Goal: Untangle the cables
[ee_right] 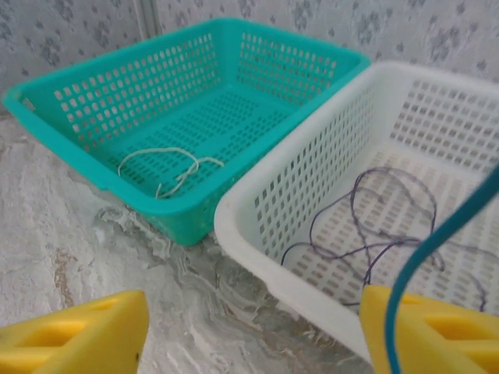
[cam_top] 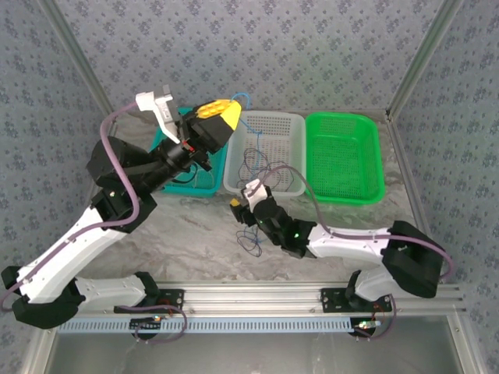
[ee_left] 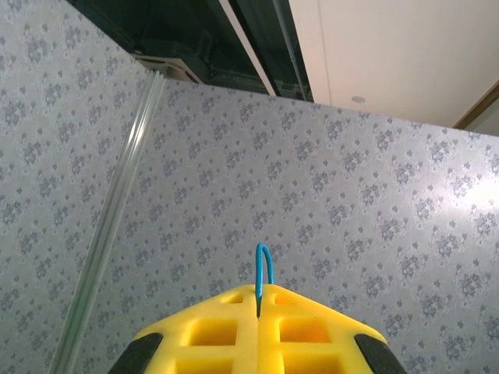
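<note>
Three cables and three baskets are being counted. Blue cable is being pinched by the raised, upward-pointing left gripper. Dark cable is lying in white basket, whitish cable in teal basket; green basket is alongside. Right gripper is being held low, jaws apart.

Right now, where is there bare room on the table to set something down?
Widest bare patch: table marble between the left arm, the front of the teal basket and the dark cable before the white basket. The green basket looks bare inside. Crowded: before the white basket, around the right fingers and that cable.
</note>
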